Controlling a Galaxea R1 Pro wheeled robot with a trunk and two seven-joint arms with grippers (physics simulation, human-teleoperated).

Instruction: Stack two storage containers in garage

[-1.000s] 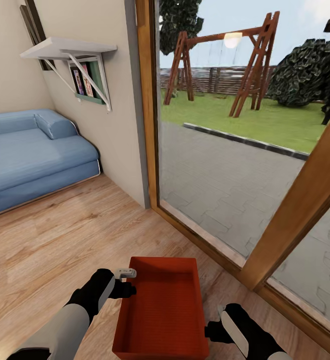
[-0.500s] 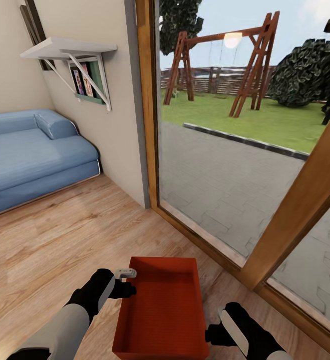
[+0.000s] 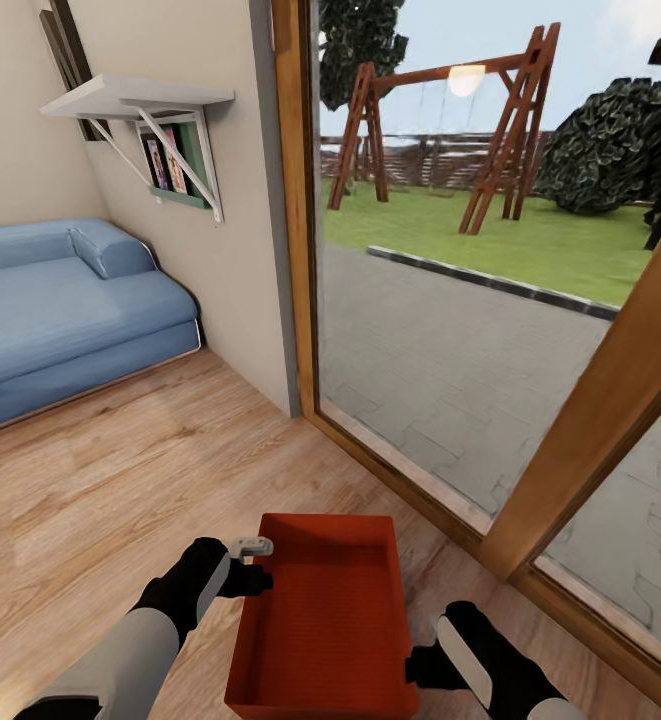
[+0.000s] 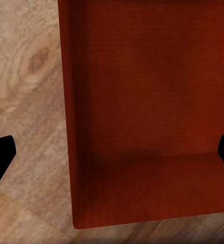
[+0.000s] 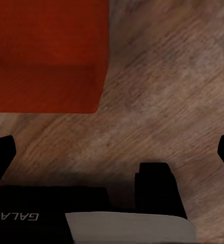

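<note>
One red-orange storage container (image 3: 325,620) rests on the living room's wood-plank flooring (image 3: 100,490), close to the glass doors. My left gripper (image 3: 253,565) hovers at its left wall near the far corner. In the left wrist view the left gripper (image 4: 112,152) is open, one finger over the planks and the other over the container's inside (image 4: 142,101). My right gripper (image 3: 420,665) sits by the container's right wall. In the right wrist view it (image 5: 112,152) is open over bare planks, beside the container's corner (image 5: 45,56). The garage and its floor are out of view.
A blue sofa (image 3: 60,320) stands at the left under a white wall shelf (image 3: 135,100). Wood-framed glass doors (image 3: 590,420) run along the right, close to the container. Open planks lie to the left. A black robot part marked GALAXEA (image 5: 51,216) shows in the right wrist view.
My right gripper has edged slightly left toward the container's right wall. The left arm and the container have stayed put.
</note>
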